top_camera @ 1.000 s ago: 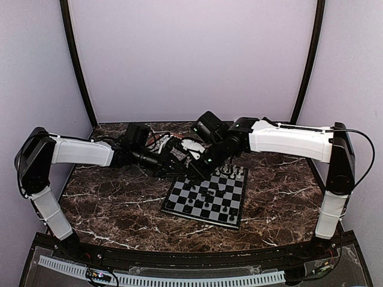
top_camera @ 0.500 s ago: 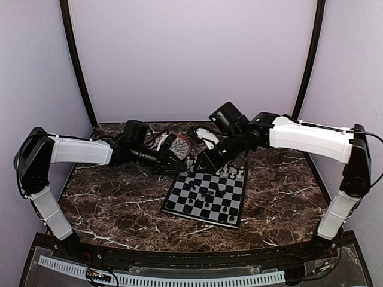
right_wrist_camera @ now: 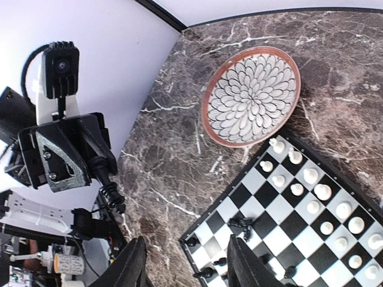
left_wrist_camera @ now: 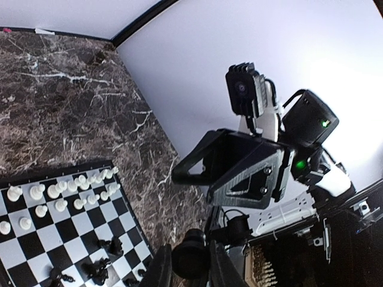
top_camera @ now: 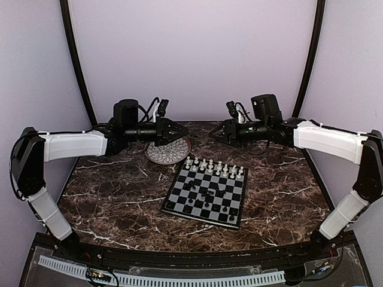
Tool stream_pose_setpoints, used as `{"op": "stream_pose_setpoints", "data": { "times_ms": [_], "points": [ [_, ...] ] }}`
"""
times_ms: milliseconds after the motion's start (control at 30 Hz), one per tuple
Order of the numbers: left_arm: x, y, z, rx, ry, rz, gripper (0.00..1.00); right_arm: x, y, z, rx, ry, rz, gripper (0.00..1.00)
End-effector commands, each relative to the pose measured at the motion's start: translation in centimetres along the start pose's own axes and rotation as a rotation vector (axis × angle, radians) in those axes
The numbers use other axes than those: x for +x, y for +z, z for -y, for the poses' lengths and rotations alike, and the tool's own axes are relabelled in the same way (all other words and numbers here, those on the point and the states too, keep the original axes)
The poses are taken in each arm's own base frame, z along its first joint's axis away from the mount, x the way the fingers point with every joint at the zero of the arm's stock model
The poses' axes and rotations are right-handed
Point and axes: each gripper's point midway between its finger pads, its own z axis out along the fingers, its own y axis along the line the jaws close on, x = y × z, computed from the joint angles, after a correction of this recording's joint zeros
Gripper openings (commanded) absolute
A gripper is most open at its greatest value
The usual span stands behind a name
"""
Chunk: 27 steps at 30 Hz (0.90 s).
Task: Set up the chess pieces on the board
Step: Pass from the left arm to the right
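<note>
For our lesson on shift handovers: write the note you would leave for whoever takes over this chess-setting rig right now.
Left gripper: in the air, closed on a small dark thing, likely a black piece.
Right gripper: open, empty, in the air facing the other.
Board: white pieces stand in two rows along its far edge. Black pieces are scattered over the middle and near squares, not in rows.
Plate, beyond the board's far left corner: empty.
To do: place the held piece, then line up the black side.

A robot lab's test cell: plain lilac panels [top_camera: 191,54] and black curved struts [top_camera: 78,66] stand behind the left pincer [top_camera: 179,133], marble-look tabletop [top_camera: 108,203] below it, slotted cable duct [top_camera: 179,280] far nearer.
</note>
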Motion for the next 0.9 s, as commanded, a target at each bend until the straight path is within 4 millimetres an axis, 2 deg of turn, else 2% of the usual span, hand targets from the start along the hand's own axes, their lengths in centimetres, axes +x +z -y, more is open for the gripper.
{"op": "stream_pose_setpoints", "data": {
  "times_ms": [0, 33, 267, 567, 867],
  "points": [
    [-4.2, 0.1, 1.9, 0.066, 0.022, 0.169, 0.12, -2.7, 0.3, -3.4, -0.2, 0.019, 0.061, 0.48],
    [-4.3, 0.4, 1.4, 0.071, -0.015, 0.171, 0.12, -2.5, 0.6, -3.4, -0.222, 0.027, 0.046, 0.49],
    [-4.8, 0.9, 1.5, 0.141, -0.069, 0.201, 0.12, -2.6, 1.8, -3.3, -0.36, 0.1, 0.028, 0.5],
    [-3.8, 2.2, 1.4, 0.169, -0.105, 0.155, 0.12, -3.2, 2.5, -3.4, -0.426, 0.141, 0.036, 0.5],
    [-3.4, 3.1, 1.1, 0.184, -0.13, 0.131, 0.12, -3.2, 2.4, -3.8, -0.468, 0.151, 0.043, 0.42]
  ]
}}
